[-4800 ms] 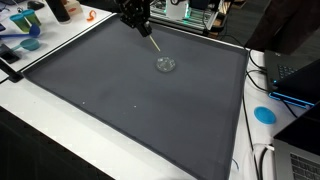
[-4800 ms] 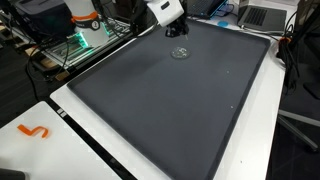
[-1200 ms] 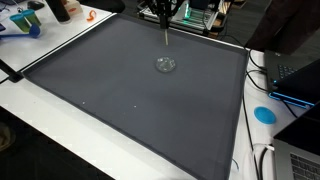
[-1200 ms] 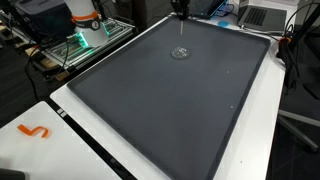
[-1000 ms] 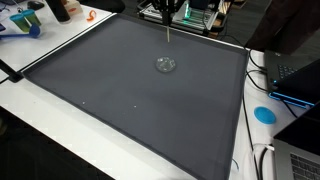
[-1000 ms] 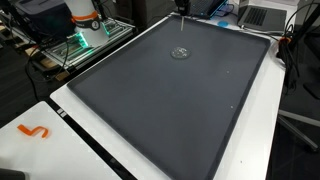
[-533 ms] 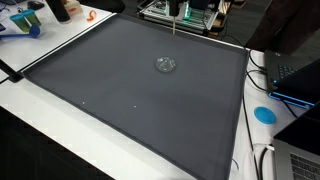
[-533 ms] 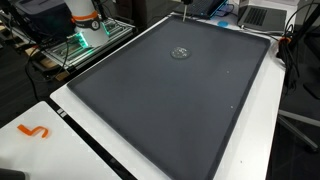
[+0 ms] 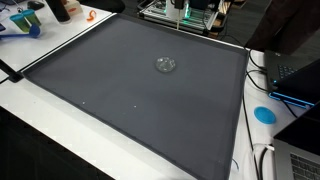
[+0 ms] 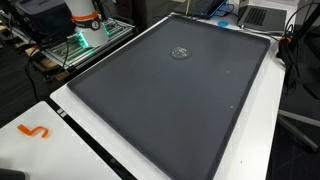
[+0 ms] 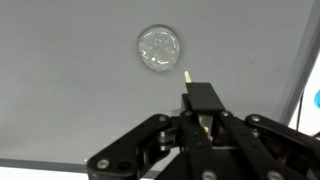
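Wrist view: the pincer (image 11: 204,108) is clamped on a thin pale stick (image 11: 189,80) that pokes out past the fingertips. Its long axis runs up and a bit left in that view, with the tip just beside the clear round dish (image 11: 160,49) but not touching it. The wrist faces down onto the dark mat (image 11: 70,90). In both exterior views the dish (image 9: 166,64) (image 10: 181,53) sits near the mat's far edge, well apart from the other edges, on the dark mat. The pincer is at the top edge of the first exterior view and out of frame in the second.

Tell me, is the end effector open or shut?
Shut. In the wrist view the end effector is clamped on a thin stick, whose tip pokes out in front.
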Robot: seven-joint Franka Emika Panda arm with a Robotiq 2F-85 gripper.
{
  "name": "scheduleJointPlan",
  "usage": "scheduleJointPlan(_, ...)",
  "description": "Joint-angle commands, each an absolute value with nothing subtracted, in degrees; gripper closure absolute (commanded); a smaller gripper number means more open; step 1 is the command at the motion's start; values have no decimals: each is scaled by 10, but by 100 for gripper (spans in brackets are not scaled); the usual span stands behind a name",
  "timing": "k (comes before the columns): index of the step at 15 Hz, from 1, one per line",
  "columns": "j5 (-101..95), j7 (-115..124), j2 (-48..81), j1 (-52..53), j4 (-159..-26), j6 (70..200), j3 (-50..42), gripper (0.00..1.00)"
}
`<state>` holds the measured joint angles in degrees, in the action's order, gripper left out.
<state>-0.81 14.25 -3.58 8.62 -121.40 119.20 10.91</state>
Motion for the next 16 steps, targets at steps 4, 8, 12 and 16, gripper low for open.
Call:
scheduleJointPlan(4,-9,143,-35,89,-1213,1190,107,87)
scheduleJointPlan(8,-9,143,-35,89,-1212,1190,107,97)
scheduleJointPlan(12,-34,151,12,81,-1208,1239,98,97)
scheduleJointPlan(16,-46,152,54,82,-1208,1278,88,97)
